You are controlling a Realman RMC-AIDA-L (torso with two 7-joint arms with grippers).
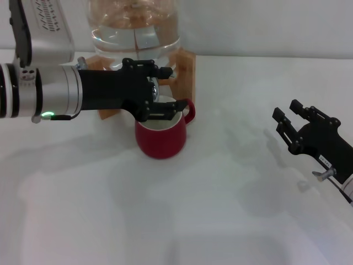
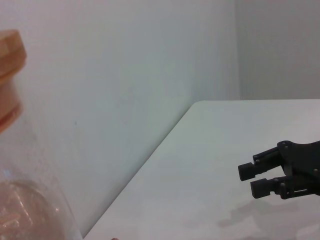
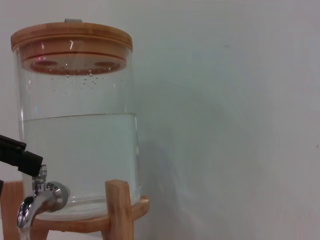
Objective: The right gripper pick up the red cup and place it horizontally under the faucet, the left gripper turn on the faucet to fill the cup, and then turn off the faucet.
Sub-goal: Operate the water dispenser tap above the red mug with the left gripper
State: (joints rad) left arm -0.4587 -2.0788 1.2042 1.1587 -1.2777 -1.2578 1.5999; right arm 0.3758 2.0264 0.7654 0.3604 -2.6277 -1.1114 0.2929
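The red cup (image 1: pixel 161 137) stands upright on the white table, right below the faucet (image 1: pixel 154 88), its handle pointing to the right. My left gripper (image 1: pixel 174 89) reaches in from the left above the cup. Its fingers are spread, one on each side of the faucet. In the right wrist view one black finger (image 3: pixel 20 155) rests at the top of the faucet's (image 3: pixel 42 197) lever. A pale stream seems to fall from the spout. My right gripper (image 1: pixel 288 117) hovers open and empty at the right, well away from the cup. It also appears far off in the left wrist view, right gripper (image 2: pixel 256 179).
The faucet is fitted to a clear glass jar (image 3: pixel 80 145), about half full of water, with a wooden lid. The jar rests on a wooden stand (image 3: pixel 120 210) at the back of the table. A plain wall rises behind it.
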